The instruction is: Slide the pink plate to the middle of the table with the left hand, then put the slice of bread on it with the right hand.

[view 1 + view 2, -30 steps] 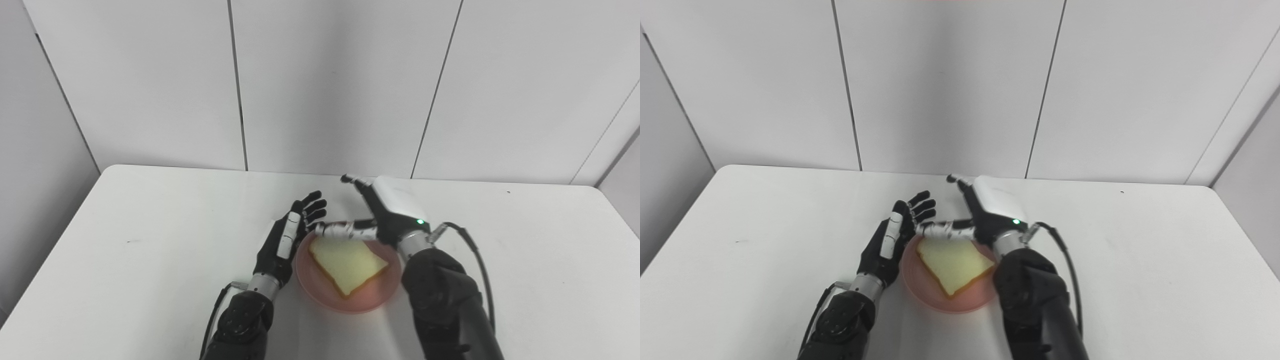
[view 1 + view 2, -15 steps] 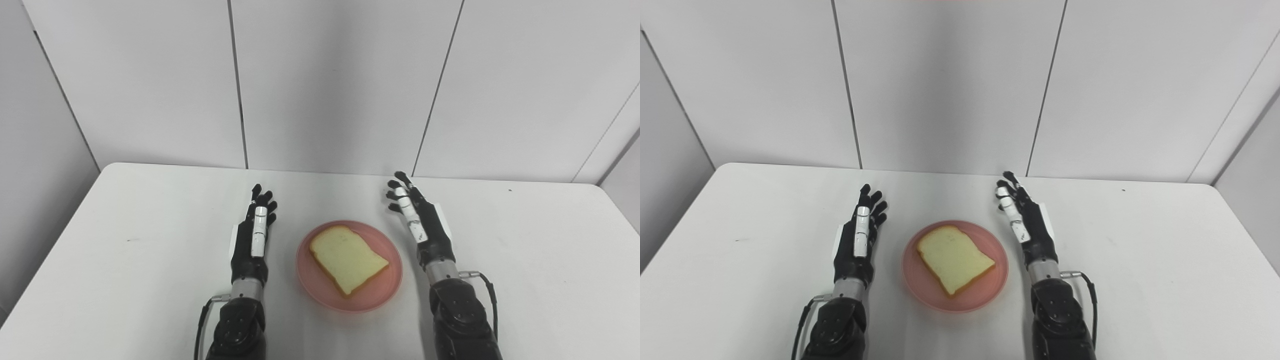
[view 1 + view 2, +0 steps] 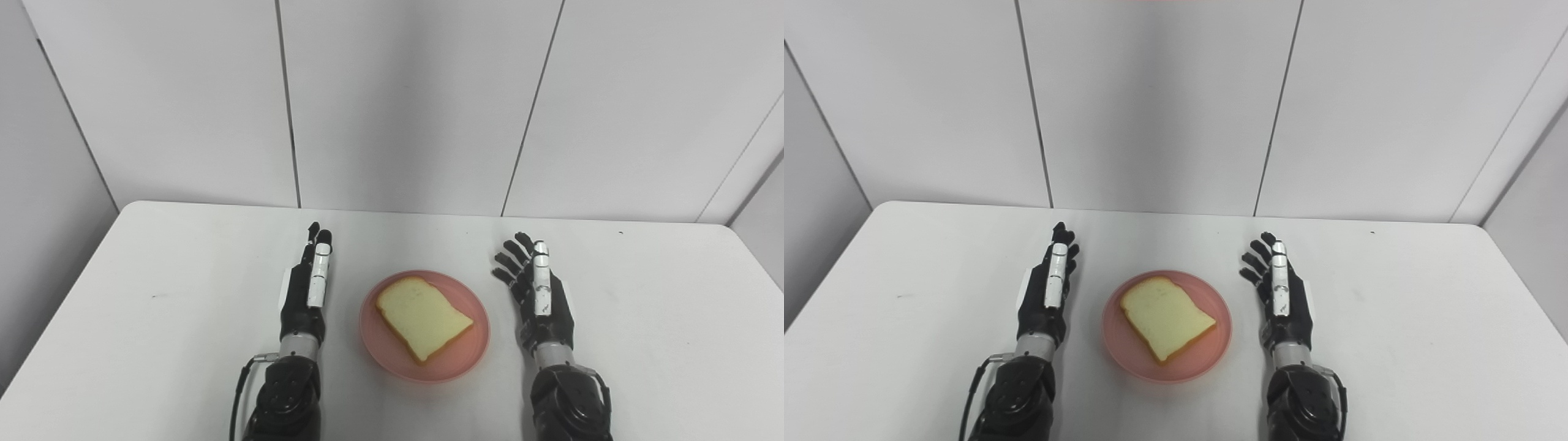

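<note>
**Visitor:** Why do your hands stand like this, one on each side?

**Me:** I take the pink plate (image 3: 424, 326) as my landmark. It lies about in the middle of the counter (image 3: 147, 318), toward my edge, and the slice of bread (image 3: 423, 316) lies flat on it, inside the rim, with one corner pointing to the near rim. So I judge that both steps are done, and my hands have no reason to touch anything. My left hand (image 3: 308, 291) is left of the plate, apart from its rim. My right hand (image 3: 541, 294) is right of the plate, also apart from it. Neither hand holds a thing.

**Visitor:** And the fingers?

**Me:** On the left hand the fingers (image 3: 319, 263) are straight and lie close together, pointing away from me to the wall. On the right hand the fingers (image 3: 514, 260) are fanned out a little, with gaps between them. Both hands are empty, I think in a waiting pose.

**Visitor:** What can you not see well?

**Me:** My forearms are cut off by the lower edge in both views. Whether my palms rest on the counter or float just over it, I cannot tell. The underside of the bread and the plate under it are hidden. There are small dark specks on the counter far from the plate, too small to name.
</note>
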Tool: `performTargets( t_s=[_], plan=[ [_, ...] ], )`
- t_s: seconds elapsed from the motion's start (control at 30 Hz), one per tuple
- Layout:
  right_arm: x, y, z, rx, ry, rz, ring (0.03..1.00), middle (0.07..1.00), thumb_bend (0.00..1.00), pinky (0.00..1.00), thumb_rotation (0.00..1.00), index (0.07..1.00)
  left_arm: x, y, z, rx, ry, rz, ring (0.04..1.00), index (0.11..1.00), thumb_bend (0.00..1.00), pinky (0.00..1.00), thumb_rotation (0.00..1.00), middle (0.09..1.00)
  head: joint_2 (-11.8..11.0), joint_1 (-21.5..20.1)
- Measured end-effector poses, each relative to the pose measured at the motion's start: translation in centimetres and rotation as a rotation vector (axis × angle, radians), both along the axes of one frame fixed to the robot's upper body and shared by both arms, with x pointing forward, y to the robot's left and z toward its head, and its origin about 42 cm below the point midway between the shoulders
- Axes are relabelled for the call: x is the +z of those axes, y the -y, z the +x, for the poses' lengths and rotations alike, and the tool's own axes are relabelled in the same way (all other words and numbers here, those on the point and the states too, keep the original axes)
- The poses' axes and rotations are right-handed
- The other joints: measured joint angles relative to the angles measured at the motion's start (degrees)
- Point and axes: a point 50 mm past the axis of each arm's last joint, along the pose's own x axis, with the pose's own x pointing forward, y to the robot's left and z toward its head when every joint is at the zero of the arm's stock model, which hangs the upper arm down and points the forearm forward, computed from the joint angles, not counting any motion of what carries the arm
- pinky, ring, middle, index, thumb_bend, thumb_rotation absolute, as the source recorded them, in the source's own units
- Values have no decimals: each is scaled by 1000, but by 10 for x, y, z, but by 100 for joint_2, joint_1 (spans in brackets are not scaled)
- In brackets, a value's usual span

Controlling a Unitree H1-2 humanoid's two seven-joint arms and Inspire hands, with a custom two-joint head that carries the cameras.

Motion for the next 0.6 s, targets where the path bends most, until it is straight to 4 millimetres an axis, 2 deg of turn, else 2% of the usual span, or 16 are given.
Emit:
performTargets(
  t_s=[0.33,0.43,0.6],
  plan=[
    [4,-12,-4,12,-22,12,886,895,850,898,988,883,-4,-5,-2,-25,2,-13,933,930,855,956,934,936,166,-79],
    [5,-14,-6,19,-28,8,884,896,854,898,991,889,-4,-5,-2,-28,3,-14,931,926,874,954,918,935,245,-53],
    [5,-13,-6,23,-34,0,883,894,835,886,991,893,-3,-5,-2,-41,29,-38,928,926,883,958,890,931,228,-36]
  ],
)
